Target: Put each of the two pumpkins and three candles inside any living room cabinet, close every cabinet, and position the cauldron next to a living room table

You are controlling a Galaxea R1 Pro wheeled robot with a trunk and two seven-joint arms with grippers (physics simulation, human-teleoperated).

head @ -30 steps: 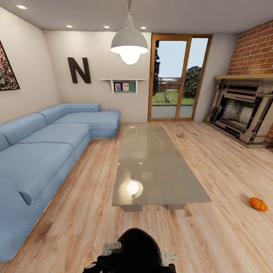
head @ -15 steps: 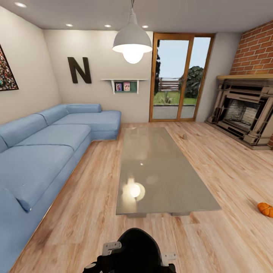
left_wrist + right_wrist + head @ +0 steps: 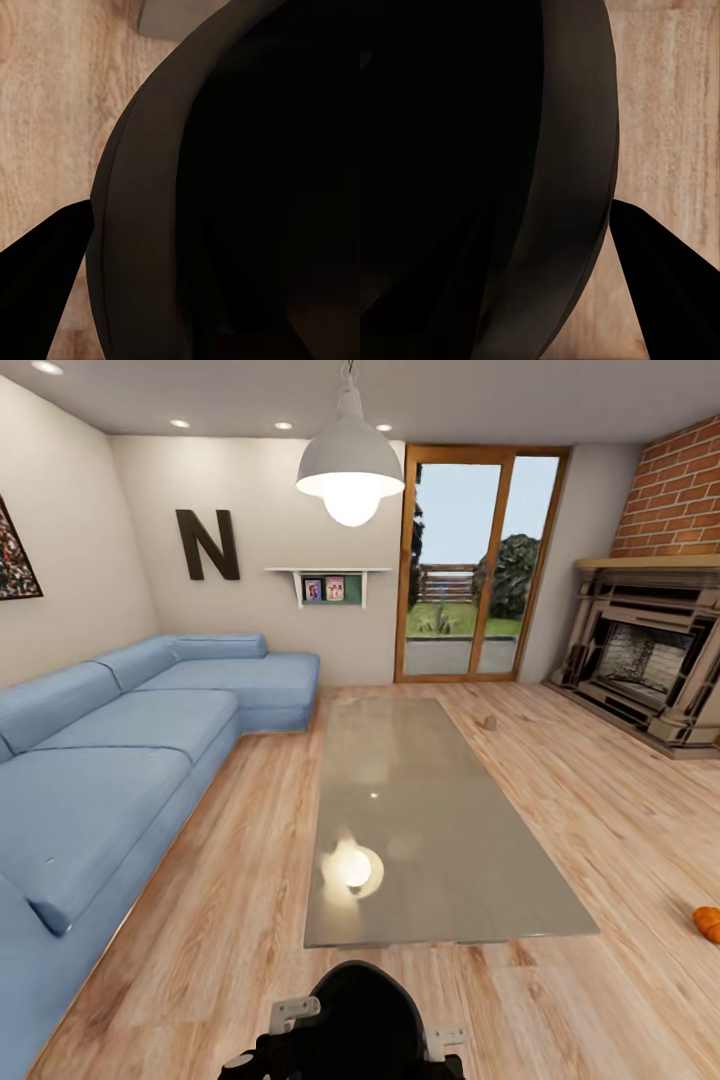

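Now, step: carrying the cauldron (image 3: 360,1015) toward the table (image 3: 440,830).
Cauldron: held just before the table's near end.
Hands: apparently flanking its rim.
Pumpkin (image 3: 708,923): lying on the floor, right.
Next: lowering the cauldron beside the table.

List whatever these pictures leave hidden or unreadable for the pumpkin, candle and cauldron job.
- Pumpkin: head view, cut off by the right edge.
- Small thing on the floor past the table: head view, too small to call a candle.
- Cauldron: head view, cut by the bottom edge; its dark wall crowds both wrist views.
- Both grippers: open or shut cannot be told.
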